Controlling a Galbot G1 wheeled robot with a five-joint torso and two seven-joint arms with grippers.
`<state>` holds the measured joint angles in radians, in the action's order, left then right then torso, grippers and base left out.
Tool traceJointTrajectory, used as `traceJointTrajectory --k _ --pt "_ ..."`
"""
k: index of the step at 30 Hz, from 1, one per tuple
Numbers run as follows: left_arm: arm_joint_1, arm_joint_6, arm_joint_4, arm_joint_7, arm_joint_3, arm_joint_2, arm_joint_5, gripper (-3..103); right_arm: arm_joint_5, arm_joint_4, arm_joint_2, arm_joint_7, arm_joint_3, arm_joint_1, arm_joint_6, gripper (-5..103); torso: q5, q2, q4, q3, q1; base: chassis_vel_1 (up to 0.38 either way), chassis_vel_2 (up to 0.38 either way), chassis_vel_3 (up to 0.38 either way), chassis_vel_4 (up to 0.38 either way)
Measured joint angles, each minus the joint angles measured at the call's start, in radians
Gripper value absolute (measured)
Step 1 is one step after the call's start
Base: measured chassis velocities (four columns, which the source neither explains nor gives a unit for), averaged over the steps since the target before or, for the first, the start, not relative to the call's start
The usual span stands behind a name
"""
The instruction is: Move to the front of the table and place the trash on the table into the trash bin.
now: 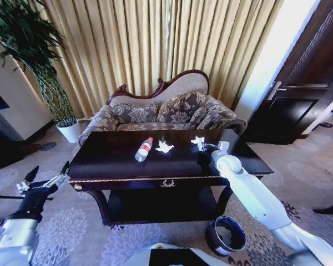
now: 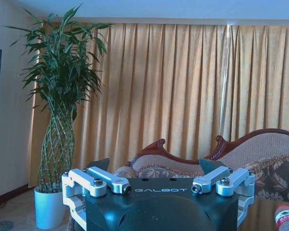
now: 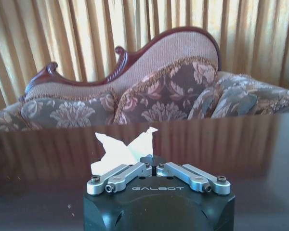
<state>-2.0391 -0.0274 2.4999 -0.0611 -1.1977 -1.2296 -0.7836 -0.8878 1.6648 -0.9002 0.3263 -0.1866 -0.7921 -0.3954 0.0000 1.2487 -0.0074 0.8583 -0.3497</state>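
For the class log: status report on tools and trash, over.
Right tool shut on paper wad at table's far right. Left tool open, off table's left corner. Bottle, second wad on table. Bin on floor, unobstructed.

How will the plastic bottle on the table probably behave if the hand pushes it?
The bottle lies on its side on the glossy table, so it would probably roll or slide. It looks clear and small, so likely light. Thin plastic may dent under a firm squeeze.
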Motion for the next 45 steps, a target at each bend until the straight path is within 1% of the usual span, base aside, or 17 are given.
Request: traceJointTrajectory --k 3,4,5,9,10,13,14,16,19,21,24,26,27,31,37,45 --pt "0.000 0.002 0.000 0.000 -0.001 -0.001 0.000 100 0.002 0.042 0.010 0.006 -0.034 -0.024 0.012 0 0.0001 0.000 0.0001 0.000 0.000 0.000 0.000 0.000 0.000" --pt "-0.001 0.003 0.000 0.000 -0.002 0.000 0.000 100 0.009 0.075 0.020 0.007 -0.070 -0.047 0.021 0 -0.0001 0.000 0.0000 0.000 0.000 0.000 0.000 0.000 0.000" --pt "-0.001 0.003 0.000 0.000 -0.002 0.000 0.000 100 0.009 0.075 0.020 0.007 -0.070 -0.047 0.021 0 -0.0001 0.000 0.0000 0.000 0.000 0.000 0.000 0.000 0.000" --pt "-0.001 0.004 0.000 -0.001 -0.012 0.008 -0.005 100 0.032 0.168 0.052 0.005 -0.160 -0.117 0.067 0 0.0001 0.000 0.0001 0.000 0.000 0.000 0.000 0.000 0.000" --pt "-0.001 0.004 0.000 -0.001 -0.012 0.008 -0.005 100 0.032 0.168 0.052 0.005 -0.160 -0.117 0.067 0 0.0001 0.000 0.0001 0.000 0.000 0.000 0.000 0.000 0.000" --pt "-0.001 0.004 0.000 -0.002 -0.016 0.015 -0.008 100 0.054 0.260 0.072 0.001 -0.228 -0.209 0.098 0 -0.0004 0.000 -0.0001 0.000 0.000 0.000 0.000 0.000 0.000" --pt "0.001 0.002 0.000 -0.003 -0.010 0.016 -0.008 100 0.061 0.308 0.071 -0.001 -0.258 -0.266 0.108 0 0.0002 0.000 0.0000 0.000 0.000 0.000 0.000 0.000 0.000" --pt "0.002 0.001 0.000 -0.004 -0.006 0.016 -0.008 100 0.065 0.330 0.069 -0.001 -0.271 -0.291 0.112 0 0.0001 0.000 -0.0001 0.000 0.000 0.000 0.000 0.000 0.000" --pt "0.006 -0.001 0.000 -0.005 0.007 0.023 -0.006 100 0.071 0.443 0.051 -0.003 -0.349 -0.414 0.123 0 0.0000 0.000 -0.0002 0.000 0.000 0.000 0.000 0.000 0.000" --pt "0.006 -0.002 0.000 -0.005 0.008 0.025 -0.006 100 0.072 0.462 0.048 -0.005 -0.365 -0.436 0.124 0 -0.0002 0.000 -0.0002 0.000 0.000 0.000 0.000 0.000 0.000" --pt "0.006 -0.002 0.000 -0.006 0.007 0.032 -0.006 100 0.077 0.519 0.035 -0.024 -0.424 -0.511 0.131 0 -0.0001 0.000 0.0000 0.000 0.000 0.000 0.000 0.000 0.000" --pt "0.004 -0.002 0.000 -0.006 0.005 0.035 -0.008 100 0.099 0.567 0.020 -0.044 -0.481 -0.602 0.143 0 -0.0001 0.000 0.0001 0.000 0.000 0.000 0.000 0.000 0.000" --pt "0.004 -0.002 0.000 -0.006 0.005 0.035 -0.008 100 0.099 0.567 0.020 -0.044 -0.481 -0.602 0.143 0 -0.0001 0.000 0.0001 0.000 0.000 0.000 0.000 0.000 0.000" --pt "0.002 -0.004 0.000 -0.006 0.004 0.044 -0.009 100 0.134 0.608 -0.009 -0.071 -0.550 -0.740 0.167 0 0.0000 0.000 -0.0003 0.000 0.000 0.000 0.000 0.000 0.000" --pt "0.007 -0.008 0.000 -0.006 0.007 0.058 -0.011 100 0.136 0.648 -0.020 -0.071 -0.595 -0.812 0.171 0 0.0000 0.000 -0.0002 0.000 0.000 0.000 0.000 0.000 0.000" --pt "0.009 -0.011 0.000 -0.006 0.011 0.061 -0.013 100 0.135 0.676 -0.030 -0.058 -0.594 -0.820 0.169 0 0.0000 0.000 0.0001 0.000 0.000 0.000 0.000 0.000 0.000"
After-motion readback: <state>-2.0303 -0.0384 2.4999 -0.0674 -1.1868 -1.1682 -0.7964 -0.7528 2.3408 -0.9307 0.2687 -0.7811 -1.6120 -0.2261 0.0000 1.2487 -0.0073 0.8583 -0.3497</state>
